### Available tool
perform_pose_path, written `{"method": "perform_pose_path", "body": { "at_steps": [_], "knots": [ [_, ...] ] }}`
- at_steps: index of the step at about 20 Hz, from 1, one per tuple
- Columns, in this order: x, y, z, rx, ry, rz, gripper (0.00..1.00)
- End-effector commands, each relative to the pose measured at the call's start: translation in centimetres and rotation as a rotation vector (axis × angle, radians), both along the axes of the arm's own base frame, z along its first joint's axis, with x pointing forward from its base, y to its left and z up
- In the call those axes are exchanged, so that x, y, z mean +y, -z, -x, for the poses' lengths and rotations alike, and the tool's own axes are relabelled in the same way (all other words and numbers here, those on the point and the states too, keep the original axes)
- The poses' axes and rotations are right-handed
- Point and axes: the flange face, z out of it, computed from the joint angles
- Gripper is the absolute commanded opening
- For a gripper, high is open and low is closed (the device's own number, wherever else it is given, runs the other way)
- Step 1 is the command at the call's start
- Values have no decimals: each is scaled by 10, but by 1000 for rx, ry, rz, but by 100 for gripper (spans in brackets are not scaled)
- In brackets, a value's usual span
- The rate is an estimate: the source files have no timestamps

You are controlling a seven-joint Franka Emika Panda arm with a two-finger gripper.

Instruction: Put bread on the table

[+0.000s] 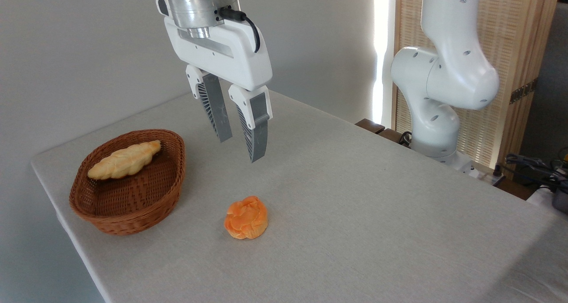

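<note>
- Grey-beige cloth table [377, 214], plain pale wall behind.
- Brown wicker basket [128, 205], far left; pale-yellow braided loaf [125, 160] lying inside.
- Gripper [242, 150], above the table just right of the basket; grey ribbed fingers [256, 136] spread apart, holding nothing.
- Bread [246, 217]: small round orange bun, knotted swirled top, resting on the cloth just right of the basket, below the fingertips and clear of them.
- White arm base [437, 130], far right edge.
</note>
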Motion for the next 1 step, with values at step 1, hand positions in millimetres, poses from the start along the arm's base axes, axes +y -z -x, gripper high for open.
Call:
{"method": "perform_pose_path", "body": {
  "at_steps": [1],
  "knots": [
    [0, -3, 1, 14, 14, -12, 100]
  ]
}}
